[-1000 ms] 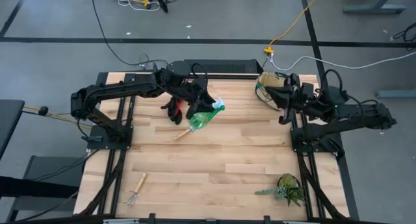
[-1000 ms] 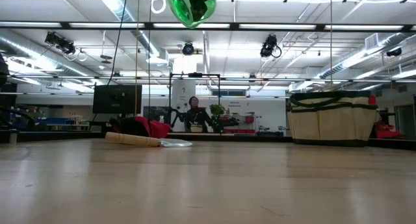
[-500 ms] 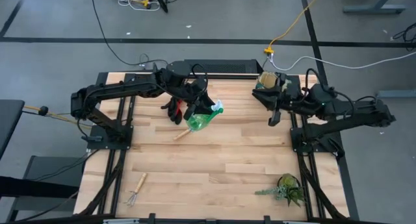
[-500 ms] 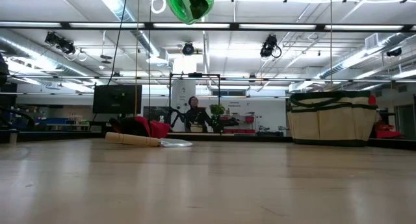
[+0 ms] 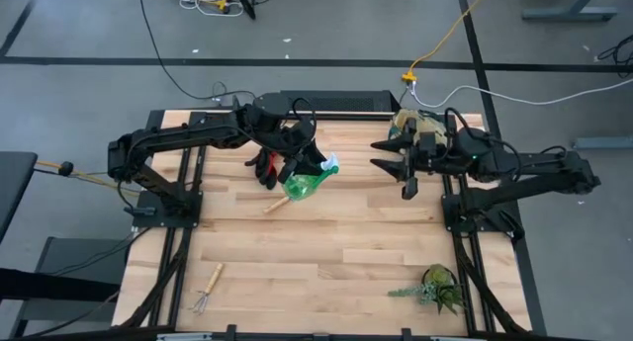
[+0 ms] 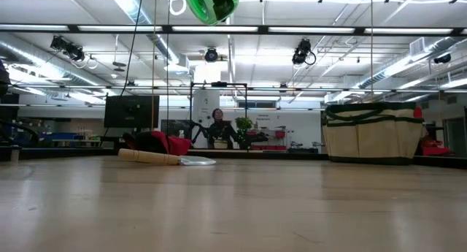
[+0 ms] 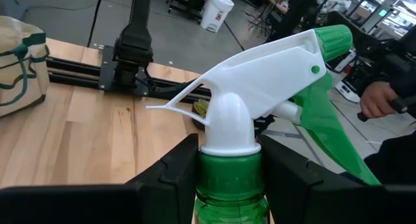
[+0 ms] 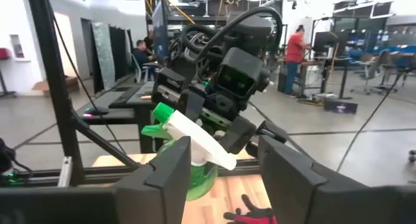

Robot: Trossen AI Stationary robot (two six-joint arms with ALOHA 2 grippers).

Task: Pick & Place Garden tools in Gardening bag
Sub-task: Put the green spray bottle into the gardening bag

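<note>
Green plastic spray bottle with white trigger head (image 5: 309, 181): held aloft at frame centre, neck clamped by left gripper (image 5: 300, 163).
Beige fabric bag with green trim (image 5: 409, 127): upper right, well apart.
Right gripper (image 5: 394, 167): fingers spread, empty, between bottle and bag.

The worktop (image 5: 326, 242) is a light wooden slab of lengthwise planks. Items resting on it:

- Bag (image 5: 407, 124): far edge, toward the right corner, upright.
- Gloves (image 5: 265, 168): far half, left of centre, red and black.
- Trowel (image 5: 278, 204): just beside the gloves, nearer the centre, lying flat.
- Rake (image 5: 207, 289): near the near left corner, well apart from the rest.
- Plant (image 5: 435, 288): near the near right corner.
</note>
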